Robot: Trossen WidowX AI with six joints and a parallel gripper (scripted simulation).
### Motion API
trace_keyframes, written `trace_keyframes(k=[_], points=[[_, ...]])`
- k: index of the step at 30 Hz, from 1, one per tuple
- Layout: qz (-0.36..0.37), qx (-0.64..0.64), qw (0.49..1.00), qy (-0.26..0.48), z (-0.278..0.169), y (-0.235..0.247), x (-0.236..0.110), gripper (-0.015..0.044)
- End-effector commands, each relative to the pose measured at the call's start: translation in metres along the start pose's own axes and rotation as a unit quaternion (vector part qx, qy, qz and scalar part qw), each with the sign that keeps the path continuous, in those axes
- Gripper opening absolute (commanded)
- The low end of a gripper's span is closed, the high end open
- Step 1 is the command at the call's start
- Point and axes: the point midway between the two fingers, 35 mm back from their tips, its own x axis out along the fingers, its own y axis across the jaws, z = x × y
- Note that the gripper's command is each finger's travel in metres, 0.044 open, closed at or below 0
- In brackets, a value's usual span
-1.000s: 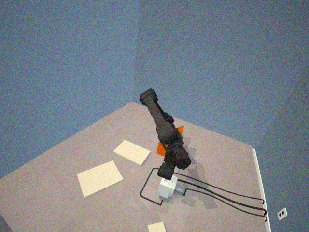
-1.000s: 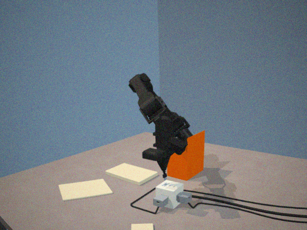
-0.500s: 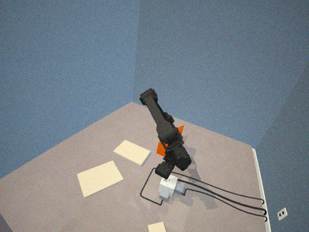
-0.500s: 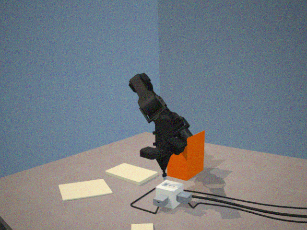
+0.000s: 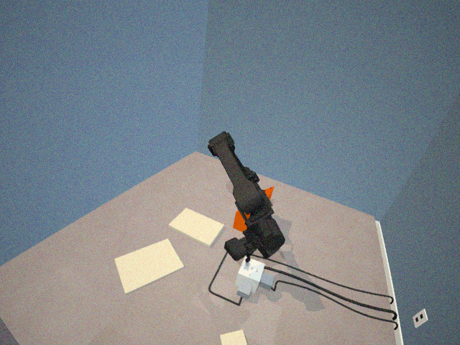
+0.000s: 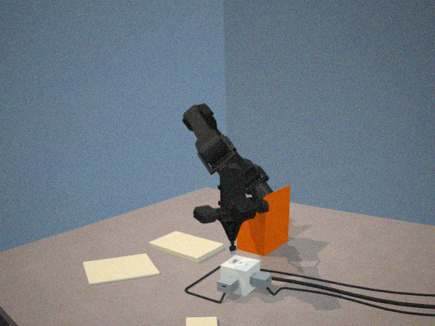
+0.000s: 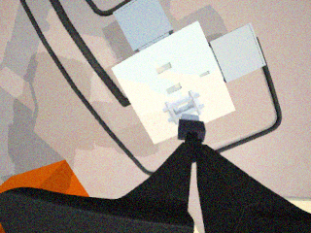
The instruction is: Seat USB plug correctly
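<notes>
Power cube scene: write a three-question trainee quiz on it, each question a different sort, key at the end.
1. True or false: the gripper is open and holds nothing.
2. Multiple choice: the USB plug is (A) fully seated in the top socket, (B) lifted above the power cube, held in the shut fingers, (C) lying on the table.
3. Fill the gap: behind the arm stands an upright ______ panel.

Key
1. False: it is shut on the plug.
2. B: the exterior view shows a gap between the fingertips and the cube's top.
3. Orange.
</notes>
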Motion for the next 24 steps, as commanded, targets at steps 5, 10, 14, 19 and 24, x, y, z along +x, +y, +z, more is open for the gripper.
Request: trace_keyframes(k=[5, 10, 14, 19, 24], points=[[0.000, 0.098, 0.995, 0.000, -0.0001, 0.0003, 0.0004, 0.0000], [0.000, 0.163, 0.987, 0.000, -0.0001, 0.0003, 0.0004, 0.0000], [0.000, 0.214, 0.977, 0.000, -0.0001, 0.0003, 0.0004, 0.0000], [0.000, 0.278, 0.961, 0.000, -0.0001, 0.0003, 0.0004, 0.0000], [0.000, 0.340, 0.940, 0.000, -0.0001, 0.0003, 0.0004, 0.0000]])
